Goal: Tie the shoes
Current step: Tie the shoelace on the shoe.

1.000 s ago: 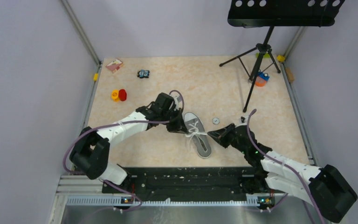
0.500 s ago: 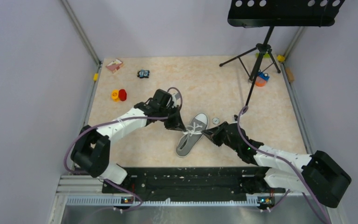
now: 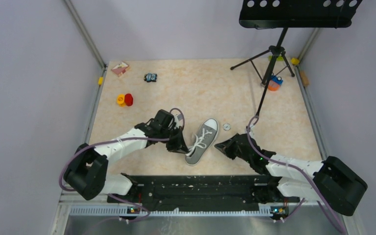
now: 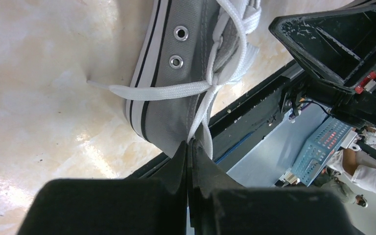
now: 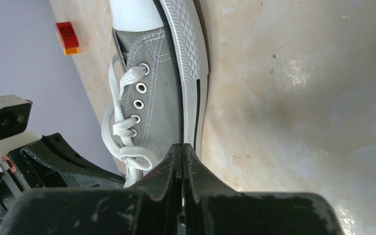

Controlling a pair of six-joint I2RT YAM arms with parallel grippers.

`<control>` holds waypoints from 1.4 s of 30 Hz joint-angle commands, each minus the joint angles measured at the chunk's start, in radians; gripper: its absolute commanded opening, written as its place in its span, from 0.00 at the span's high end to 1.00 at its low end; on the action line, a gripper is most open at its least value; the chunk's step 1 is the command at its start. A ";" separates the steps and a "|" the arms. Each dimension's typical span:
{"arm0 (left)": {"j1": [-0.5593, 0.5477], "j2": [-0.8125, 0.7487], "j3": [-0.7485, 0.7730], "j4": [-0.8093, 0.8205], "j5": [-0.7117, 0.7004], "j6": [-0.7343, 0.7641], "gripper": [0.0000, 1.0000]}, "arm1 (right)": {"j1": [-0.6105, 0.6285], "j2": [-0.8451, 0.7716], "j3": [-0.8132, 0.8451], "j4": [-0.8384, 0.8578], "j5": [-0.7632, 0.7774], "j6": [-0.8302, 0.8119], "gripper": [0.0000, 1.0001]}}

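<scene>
- The shoe (image 3: 201,142) lies on the surface (image 3: 215,88) between your two arms, near the front edge. Its toe points away and a little to the right, and its heel is toward the arm bases.
- It is a grey canvas low-top with a white toe cap, metal eyelets and a white sole that has thin dark stripes along the side.
- The white laces (image 4: 162,89) criss-cross up the front and gather into a loose tangle at the top eyelets. One strand trails sideways off the shoe onto the surface.
- Your left fingers (image 4: 174,166) are pinched together on a strand of the laces that runs down from the tangle, just beside the heel.
- Your right fingers (image 5: 169,166) are pressed shut with nothing showing between them. In the wrist view their tips sit right by the sole on the shoe's right side, while the top view shows them a little apart from it.
</scene>
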 commanded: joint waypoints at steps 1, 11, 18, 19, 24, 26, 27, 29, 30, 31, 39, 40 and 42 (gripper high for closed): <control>-0.023 -0.054 -0.003 0.006 -0.004 -0.035 1.00 | -0.004 0.003 0.031 0.004 0.040 -0.017 1.00; -0.040 -0.035 0.126 -0.063 -0.058 0.001 1.00 | -0.020 0.017 0.063 0.114 -0.066 -0.150 0.84; -0.036 0.062 0.223 -0.066 -0.050 0.029 1.00 | -0.005 0.104 0.112 0.155 -0.129 -0.181 0.60; -0.035 0.067 0.221 -0.059 -0.044 0.024 1.00 | -0.003 0.117 0.124 0.148 -0.132 -0.186 0.61; -0.034 0.067 0.207 -0.030 -0.035 0.005 1.00 | 0.013 0.160 0.117 0.199 -0.182 -0.143 0.62; -0.031 0.067 0.209 -0.029 -0.037 0.007 1.00 | 0.016 0.181 0.117 0.204 -0.209 -0.102 0.61; -0.029 0.070 0.211 -0.026 -0.036 0.006 1.00 | 0.022 0.194 0.120 0.208 -0.215 -0.087 0.61; -0.026 0.075 0.216 -0.017 -0.029 0.000 1.00 | 0.033 0.212 0.126 0.217 -0.218 -0.075 0.60; -0.026 0.077 0.218 -0.014 -0.026 -0.002 1.00 | 0.034 0.219 0.130 0.213 -0.216 -0.073 0.60; -0.026 0.078 0.218 -0.010 -0.023 -0.005 1.00 | 0.034 0.224 0.133 0.211 -0.215 -0.075 0.60; -0.026 0.072 0.199 -0.002 -0.024 -0.004 1.00 | 0.033 0.244 0.191 0.165 -0.177 -0.141 0.61; -0.027 0.072 0.196 -0.003 -0.023 -0.005 1.00 | 0.033 0.247 0.204 0.155 -0.179 -0.154 0.61; -0.027 0.072 0.192 0.001 -0.023 -0.005 1.00 | 0.032 0.262 0.224 0.137 -0.191 -0.167 0.61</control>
